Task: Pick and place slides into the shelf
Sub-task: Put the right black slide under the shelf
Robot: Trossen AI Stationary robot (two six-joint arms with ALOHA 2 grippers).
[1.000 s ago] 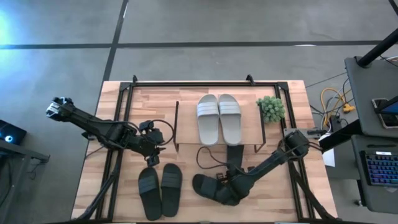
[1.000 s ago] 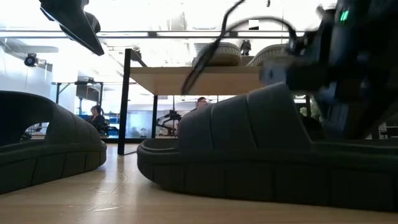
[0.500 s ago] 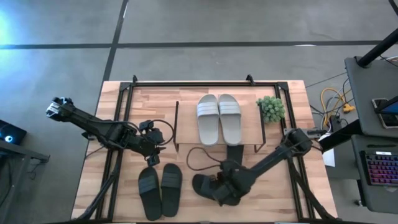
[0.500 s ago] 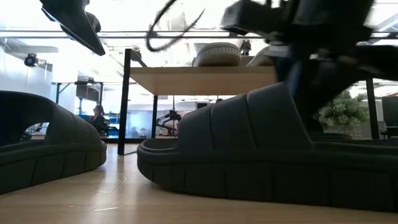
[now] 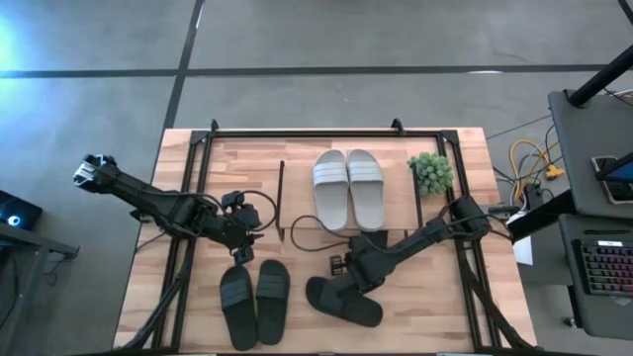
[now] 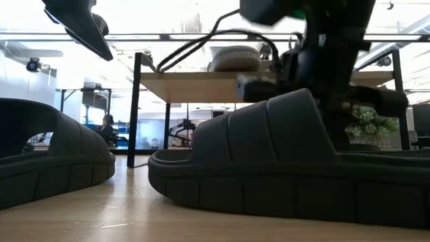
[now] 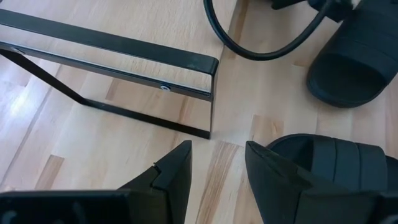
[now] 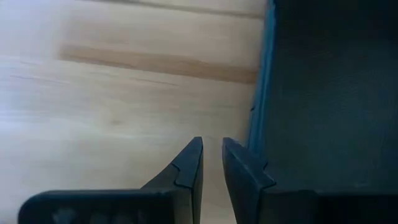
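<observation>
Black foam-like slide (image 5: 342, 300) near the desk's front edge, just before the shelf (image 5: 396, 198), looks light, springy and matte, best pinched across its ribbed strap; right gripper (image 5: 358, 269) hovers over it, jaws nearly together on nothing, while left gripper (image 5: 243, 247) waits with jaws spread.

I see the wooden bench (image 5: 455, 297) carrying the shelf (image 5: 299, 213), a small plant (image 5: 430, 172), a black pair (image 5: 254, 300) and a single black slide (image 5: 341, 301). The white pair (image 5: 348, 188) lies on the shelf's top board.
</observation>
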